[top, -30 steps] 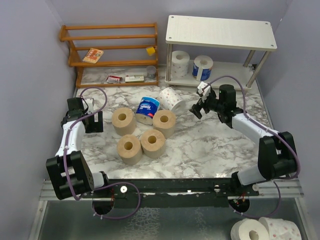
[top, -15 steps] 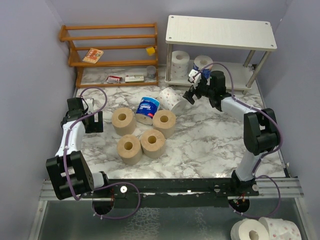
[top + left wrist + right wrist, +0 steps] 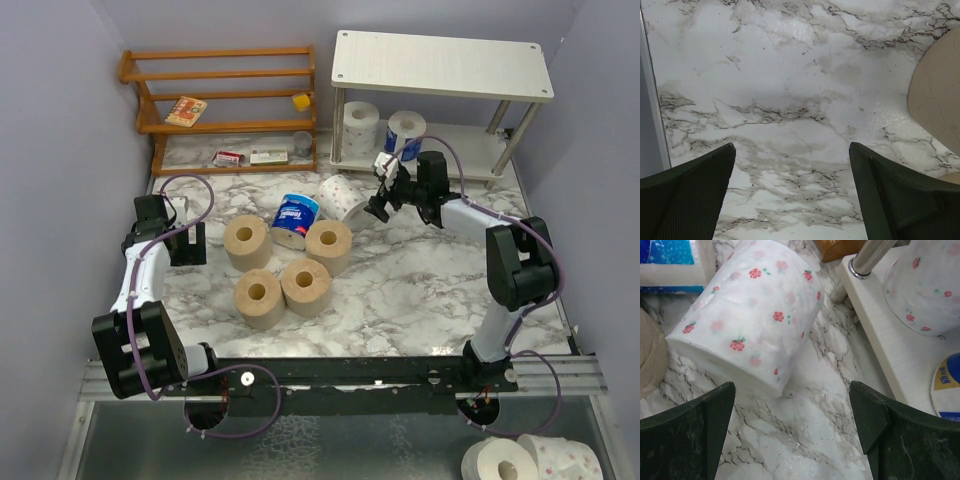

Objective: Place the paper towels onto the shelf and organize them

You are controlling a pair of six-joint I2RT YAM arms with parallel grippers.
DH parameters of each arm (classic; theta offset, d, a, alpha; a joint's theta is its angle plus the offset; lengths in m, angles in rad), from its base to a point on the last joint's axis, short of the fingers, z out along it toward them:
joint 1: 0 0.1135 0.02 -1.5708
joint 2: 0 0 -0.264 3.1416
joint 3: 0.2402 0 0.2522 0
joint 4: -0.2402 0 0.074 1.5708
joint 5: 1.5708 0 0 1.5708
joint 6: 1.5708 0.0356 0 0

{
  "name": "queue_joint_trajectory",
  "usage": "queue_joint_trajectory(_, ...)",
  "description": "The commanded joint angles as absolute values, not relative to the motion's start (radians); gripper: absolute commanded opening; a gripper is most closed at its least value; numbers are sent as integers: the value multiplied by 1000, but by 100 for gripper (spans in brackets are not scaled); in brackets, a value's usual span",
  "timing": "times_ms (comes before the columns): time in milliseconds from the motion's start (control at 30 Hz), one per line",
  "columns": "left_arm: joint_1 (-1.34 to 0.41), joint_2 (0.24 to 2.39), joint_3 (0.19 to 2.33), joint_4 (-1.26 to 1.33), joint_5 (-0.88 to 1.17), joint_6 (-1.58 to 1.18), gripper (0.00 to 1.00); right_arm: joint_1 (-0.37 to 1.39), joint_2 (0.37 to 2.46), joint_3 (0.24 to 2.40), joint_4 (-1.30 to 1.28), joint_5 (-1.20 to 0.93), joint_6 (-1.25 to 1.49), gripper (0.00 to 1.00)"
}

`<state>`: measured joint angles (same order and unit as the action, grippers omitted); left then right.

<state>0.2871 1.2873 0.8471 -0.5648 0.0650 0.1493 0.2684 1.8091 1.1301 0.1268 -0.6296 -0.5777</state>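
One flowered roll [image 3: 747, 315], lying sideways; right gripper [image 3: 791, 390] jaws apart (nothing held): may roll away if nudged.

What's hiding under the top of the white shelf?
The white two-tier shelf holds two on its lower board: a white roll with little red flowers and a blue-and-white wrapped roll. The top board covers the back, so anything there is hidden.
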Motion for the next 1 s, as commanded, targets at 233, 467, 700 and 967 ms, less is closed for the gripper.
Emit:
queue_joint_trajectory(233,295,1285,879,-578,66,153,99,280,1810,1104,135,-739,-601,89)
queue_joint_trajectory(467,296,1284,878,-577,59,153,99,316,1865,1120,214,-728,-572,78)
queue_joint_trajectory(700,296,1294,880,-575,58,152,99,323,1924,1152,284,-737,-488,67)
queue_joint_trajectory(967,296,1311,885,-576,54,152,99,325,1941,1142,314,-749,-481,15)
